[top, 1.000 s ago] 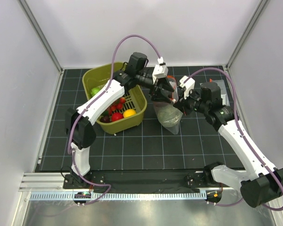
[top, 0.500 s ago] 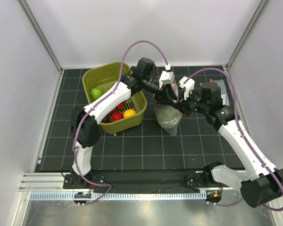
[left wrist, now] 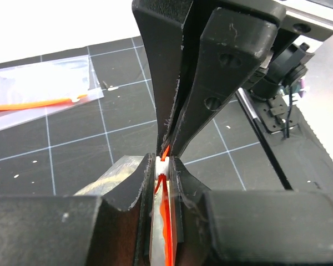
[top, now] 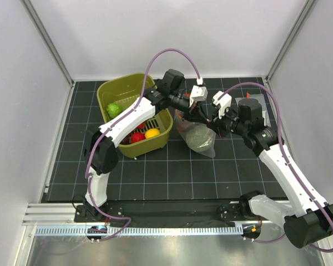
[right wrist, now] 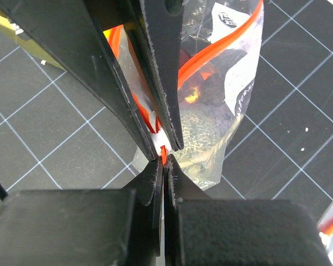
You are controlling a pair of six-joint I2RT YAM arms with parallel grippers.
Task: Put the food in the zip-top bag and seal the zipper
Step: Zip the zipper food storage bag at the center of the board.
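Note:
The zip-top bag (top: 198, 136) hangs between my two grippers over the mat, with a pale-green mottled food piece (right wrist: 206, 137) inside and something orange above it. My left gripper (top: 202, 110) is shut on the zipper (left wrist: 167, 221), its tips round the white slider (left wrist: 162, 165). My right gripper (top: 213, 117) is shut on the bag's mouth at the end of the orange-red strip (right wrist: 164, 155). The two grippers meet tip to tip. More food lies in the olive basket: a green piece (top: 114, 109), a red one (top: 137, 137) and a yellow one (top: 152, 133).
The olive-green basket (top: 162, 114) stands just left of the bag, under my left arm. Spare clear bags (top: 251, 102) lie flat at the back right; one shows in the left wrist view (left wrist: 39, 91). Grey walls enclose the mat.
My left gripper has closed on the zipper's slider, right by the right gripper. The bag has swung and spread a little below them.

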